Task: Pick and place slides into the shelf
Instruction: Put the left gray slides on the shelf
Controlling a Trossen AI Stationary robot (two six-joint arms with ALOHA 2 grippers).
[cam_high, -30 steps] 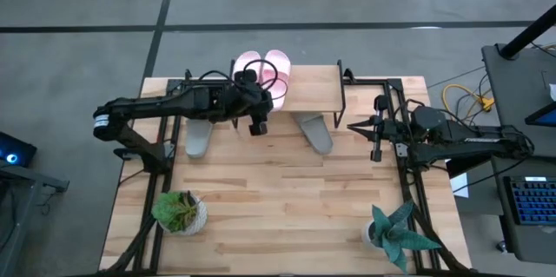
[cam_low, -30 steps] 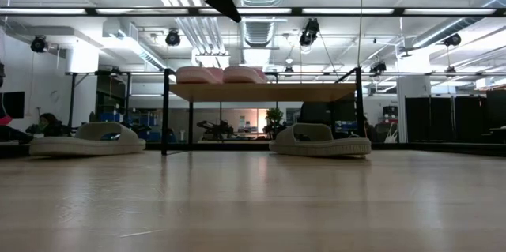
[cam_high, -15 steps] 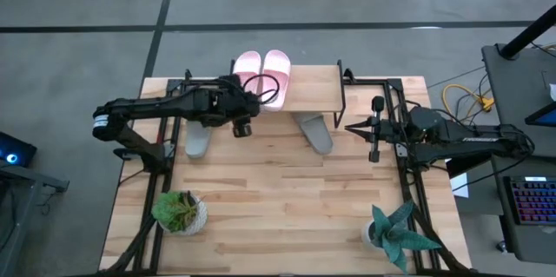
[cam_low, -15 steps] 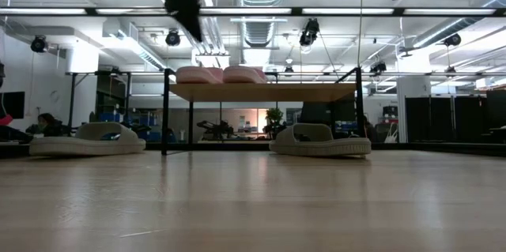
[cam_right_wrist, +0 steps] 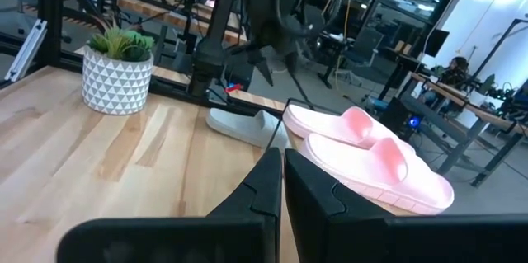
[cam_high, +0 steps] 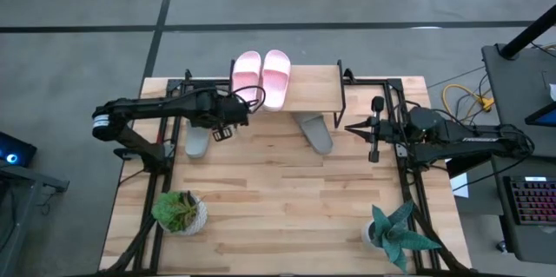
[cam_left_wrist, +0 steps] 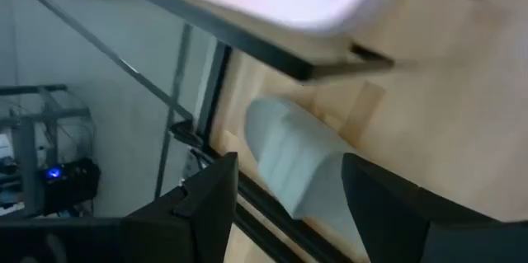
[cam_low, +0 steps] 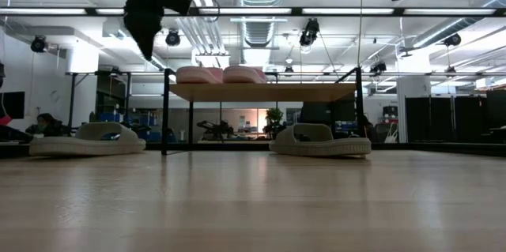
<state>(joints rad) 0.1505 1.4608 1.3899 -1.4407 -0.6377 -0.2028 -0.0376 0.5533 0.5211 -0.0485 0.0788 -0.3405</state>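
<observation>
1. While the two pink slides (cam_high: 261, 78) lay side by side, touching, on top of the shelf (cam_high: 313, 91), at its end nearer the left arm, both grey slides sat on the tabletop (cam_high: 278, 199) below it.
2. One grey slide (cam_high: 198, 139) lay just beside the shelf's left-arm end, outside its black legs; the other grey slide (cam_high: 314, 132) lay partly under the shelf's front edge, toward its middle.
3. The left gripper (cam_high: 221, 131) hung in the air in front of the shelf's corner, between that corner and the first grey slide, fingers (cam_left_wrist: 213, 201) spread apart and holding nothing.
4. From the left wrist view, that grey slide (cam_left_wrist: 301, 164) showed between the two fingers, farther off, with the shelf's black frame above it.
5. The right gripper (cam_high: 372, 150) waited well apart from the shelf, beyond its other end, fingers (cam_right_wrist: 260, 187) pressed together and empty.
6. Two potted plants stood far from the shelf at the table's near side: one in a white pot (cam_high: 180, 212) and a spiky one (cam_high: 395, 232).
</observation>
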